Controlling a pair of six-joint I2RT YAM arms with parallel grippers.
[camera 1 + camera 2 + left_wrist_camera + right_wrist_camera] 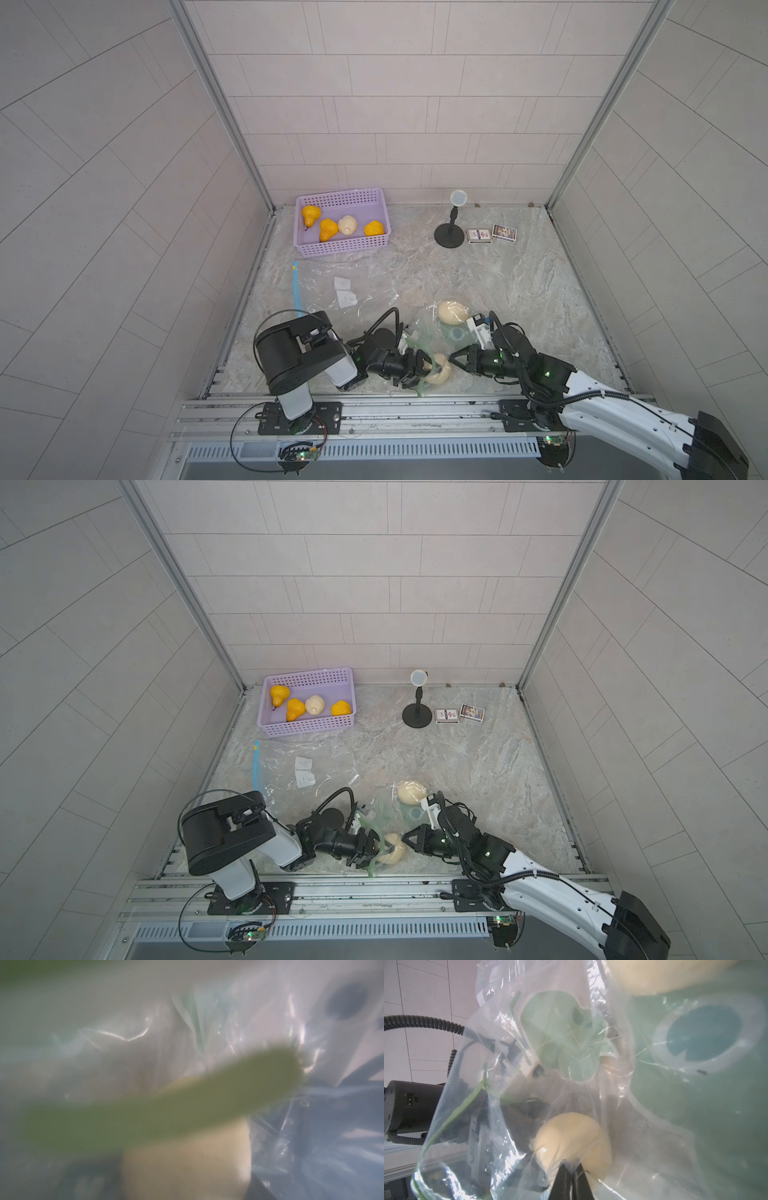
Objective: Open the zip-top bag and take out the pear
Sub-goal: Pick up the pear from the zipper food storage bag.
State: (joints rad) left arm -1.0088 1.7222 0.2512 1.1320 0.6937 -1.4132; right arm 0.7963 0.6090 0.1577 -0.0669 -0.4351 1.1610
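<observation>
Marble tabletop (519,291) | right tool (571,1167) pinching bag (477,1126) | left tool (424,368) unclear | boxes (492,233): print illegible

My left arm (291,357) is folded tight over its base, forearm low and reaching to the right. The left hand (420,368) has its jaws standing apart, and I can't tell whether they press on anything. My right arm (594,388) stretches in from the near right corner, wrist low, pointing left. The right hand (452,358) is pinched fully together on a fold of the bag (512,1142). Both hands face each other, close together.
</observation>
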